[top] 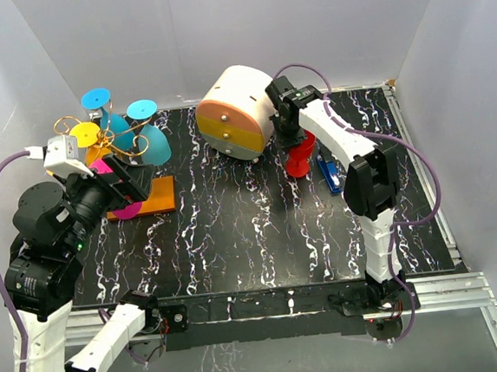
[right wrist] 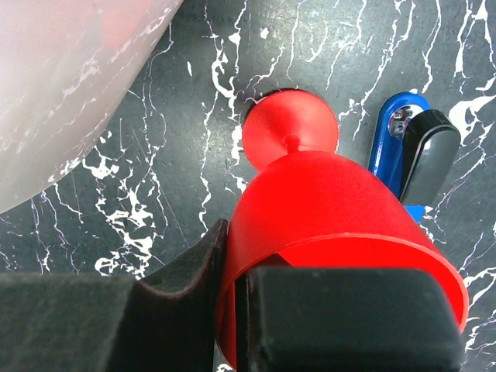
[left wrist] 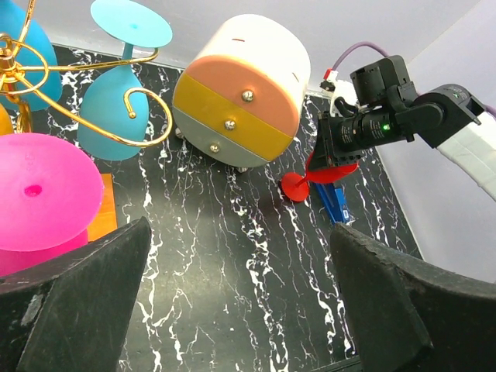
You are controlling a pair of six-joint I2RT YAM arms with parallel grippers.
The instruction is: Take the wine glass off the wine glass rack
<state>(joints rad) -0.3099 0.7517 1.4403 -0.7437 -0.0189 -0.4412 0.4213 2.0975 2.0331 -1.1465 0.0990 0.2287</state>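
Observation:
The gold wire wine glass rack [top: 123, 141] stands at the far left on an orange base [top: 161, 196]. Blue [top: 152, 142], yellow [top: 87, 135] and pink [top: 104, 167] glasses hang on it upside down. My left gripper [top: 132, 184] is beside the pink glass [left wrist: 39, 194], open, with only bare table between its fingers [left wrist: 77, 302]. A red wine glass [top: 300, 162] is off the rack, right of centre. My right gripper [right wrist: 239, 310] is shut on its rim, one finger inside the bowl [right wrist: 325, 209]. Its foot [right wrist: 291, 128] is at or just above the table.
A white-and-orange rounded drawer box [top: 235, 113] sits close to the left of the red glass. A blue tool [top: 329, 175] lies just to its right. White walls close the back and sides, and the table's front edge carries a metal rail.

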